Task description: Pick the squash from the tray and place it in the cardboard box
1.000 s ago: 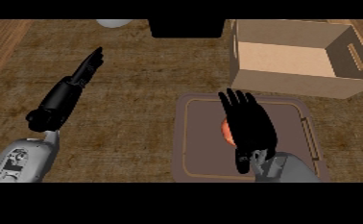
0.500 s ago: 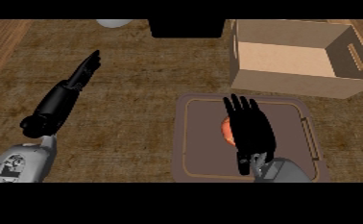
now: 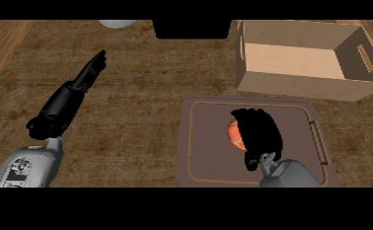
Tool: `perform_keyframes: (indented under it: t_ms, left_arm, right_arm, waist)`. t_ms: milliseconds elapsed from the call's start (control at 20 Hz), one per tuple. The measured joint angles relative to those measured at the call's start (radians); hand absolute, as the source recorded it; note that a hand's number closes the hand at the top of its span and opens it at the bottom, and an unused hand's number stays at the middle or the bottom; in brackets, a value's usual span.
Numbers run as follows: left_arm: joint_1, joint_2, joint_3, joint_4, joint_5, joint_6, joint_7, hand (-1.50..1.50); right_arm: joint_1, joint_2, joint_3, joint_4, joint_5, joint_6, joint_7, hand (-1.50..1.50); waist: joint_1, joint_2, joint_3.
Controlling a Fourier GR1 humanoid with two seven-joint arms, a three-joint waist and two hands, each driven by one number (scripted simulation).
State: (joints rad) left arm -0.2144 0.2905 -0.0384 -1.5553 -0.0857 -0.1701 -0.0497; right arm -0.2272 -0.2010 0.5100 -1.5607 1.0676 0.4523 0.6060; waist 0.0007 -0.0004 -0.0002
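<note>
Squash (image 3: 233,133) sits approx mid-tray, only its orange L edge showing. R hand (image 3: 258,133) lies on top of it w/ fingers curled down round it, hiding the rest. Tray (image 3: 207,150), brown w/ rounded corners, is at 5 o'clock on the wooden counter (image 3: 146,110). Cardboard box (image 3: 291,83) stands at 1–2 o'clock, just beyond the tray's far rim. Its top is open, w/ a slot handle in its R wall. L hand (image 3: 86,76) is at 9 o'clock, well apart from tray. Its fingers are straight & close together, pointing twd 1 o'clock, holding nothing. Black block (image 3: 193,29) is at 12 o'clock by the counter's far edge. Pale round obj (image 3: 116,23) is near it at 11, cut off by the view's edge.
</note>
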Motion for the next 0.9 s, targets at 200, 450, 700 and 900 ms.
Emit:
perform_keyframes:
  t_ms: [200,450,700,900]
  left_arm:
    - [0.008,-0.007,0.007,-0.002,-0.011,-0.003,-0.011,0.00]
    - [0.019,-0.020,0.015,0.006,-0.024,-0.018,-0.032,0.00]
    - [-0.004,-0.023,0.014,0.018,-0.025,-0.025,-0.035,0.00]
    - [-0.010,-0.023,0.015,0.023,-0.026,-0.026,-0.034,0.00]
  right_arm:
    - [-0.009,-0.024,0.014,0.032,0.034,-0.079,-0.107,1.50]
    - [-0.043,-0.001,0.022,0.080,0.107,-0.150,-0.164,1.50]
    - [-0.063,-0.059,0.120,0.063,0.063,-0.167,-0.443,1.50]
    - [-0.071,-0.107,0.202,-0.012,-0.012,-0.171,-0.704,1.50]
  waist:
    - [0.002,-0.003,-0.003]
    - [0.002,-0.006,-0.005]
    - [0.013,-0.005,-0.009]
    - [0.016,-0.001,-0.006]
